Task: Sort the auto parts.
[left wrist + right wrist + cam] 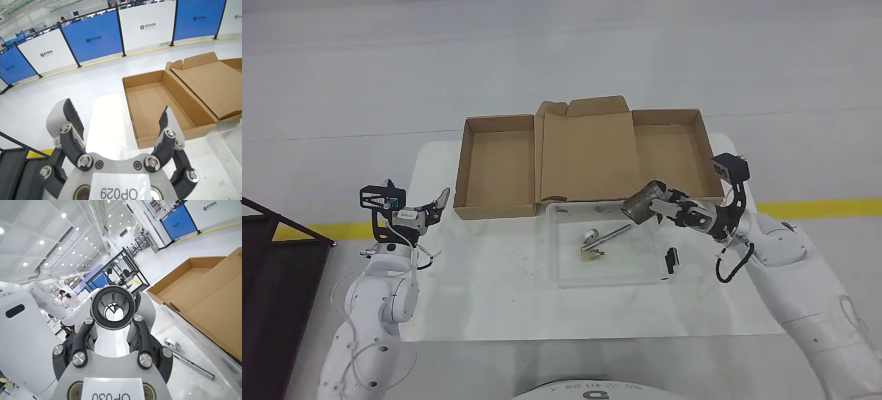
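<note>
While our right claw (660,203) clamps the bearing (130,311) by the cardboard box (497,165), the tray (632,277) holds a flanged rod (607,236) and black part (670,260); our left claw (116,104) is open at the surface (492,300) left edge.

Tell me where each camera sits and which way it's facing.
Top view: above the robot, looking down at the table; left gripper and right gripper show.
Left wrist view: behind the open left gripper, facing the cardboard box.
Right wrist view: behind the right gripper, shut on the bearing, facing across the table; a rod lies nearby.
Shared: both wrist views see the cardboard box.
</note>
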Robot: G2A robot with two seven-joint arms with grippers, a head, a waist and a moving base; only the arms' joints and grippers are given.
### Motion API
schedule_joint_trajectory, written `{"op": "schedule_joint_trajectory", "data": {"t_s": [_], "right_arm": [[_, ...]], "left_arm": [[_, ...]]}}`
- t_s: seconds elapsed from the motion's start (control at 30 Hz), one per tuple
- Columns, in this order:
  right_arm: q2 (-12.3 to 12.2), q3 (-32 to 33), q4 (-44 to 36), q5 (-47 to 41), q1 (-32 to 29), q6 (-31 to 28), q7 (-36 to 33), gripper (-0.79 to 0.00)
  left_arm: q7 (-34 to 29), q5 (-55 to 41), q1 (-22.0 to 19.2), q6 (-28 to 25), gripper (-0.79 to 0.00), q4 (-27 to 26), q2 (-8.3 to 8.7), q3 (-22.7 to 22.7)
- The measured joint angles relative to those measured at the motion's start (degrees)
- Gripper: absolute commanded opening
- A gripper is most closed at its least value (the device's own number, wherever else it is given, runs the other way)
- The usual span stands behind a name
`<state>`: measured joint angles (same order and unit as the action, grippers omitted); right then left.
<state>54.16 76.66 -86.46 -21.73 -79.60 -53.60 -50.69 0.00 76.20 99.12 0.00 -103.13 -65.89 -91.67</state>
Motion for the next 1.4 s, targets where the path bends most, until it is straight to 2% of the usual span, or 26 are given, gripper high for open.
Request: {"op": "schedule_joint_trajectory", "data": {"t_s": [0.33,0.4,0.5,0.53,0.63,0.73,0.83,1.0,1.17,1.4], "right_arm": [[0.0,0.3,-0.7,2.2,0.0,0.9,0.5,-0.785],[0.1,1.0,-2.0,8.2,-0.2,1.2,2.6,-0.785],[0.5,3.6,-5.2,25.0,-0.9,2.7,9.8,-0.785],[0.8,4.4,-6.8,32.4,-1.8,3.8,14.4,-0.785],[1.7,4.5,-9.5,45.7,-4.1,5.8,25.3,-0.785],[2.2,3.9,-10.5,54.0,-5.4,6.3,32.9,-0.785],[2.5,3.2,-11.1,58.4,-6.0,6.4,36.6,-0.785],[2.7,2.4,-11.4,60.6,-6.3,6.3,38.5,-0.785],[2.7,2.0,-9.4,56.9,-5.7,5.0,38.5,-0.785],[2.3,9.1,-1.8,52.5,-3.9,8.8,43.0,-0.785]], "left_arm": [[0.0,0.0,0.0,0.0,0.0,0.0,0.0,0.0],[0.0,0.0,0.0,0.0,0.0,0.0,0.0,0.0],[0.0,0.0,0.0,0.0,0.0,0.0,0.0,0.0],[0.0,0.0,0.0,0.0,0.0,0.0,0.0,0.0],[0.0,0.0,0.0,0.0,0.0,0.0,0.0,0.0],[0.0,0.0,0.0,0.0,0.0,0.0,0.0,0.0],[0.0,0.0,0.0,0.0,0.0,0.0,0.0,0.0],[0.0,0.0,0.0,0.0,0.0,0.0,0.0,0.0],[0.0,0.0,0.0,0.0,0.0,0.0,0.0,0.0],[0.0,0.0,0.0,0.0,0.0,0.0,0.0,0.0]]}}
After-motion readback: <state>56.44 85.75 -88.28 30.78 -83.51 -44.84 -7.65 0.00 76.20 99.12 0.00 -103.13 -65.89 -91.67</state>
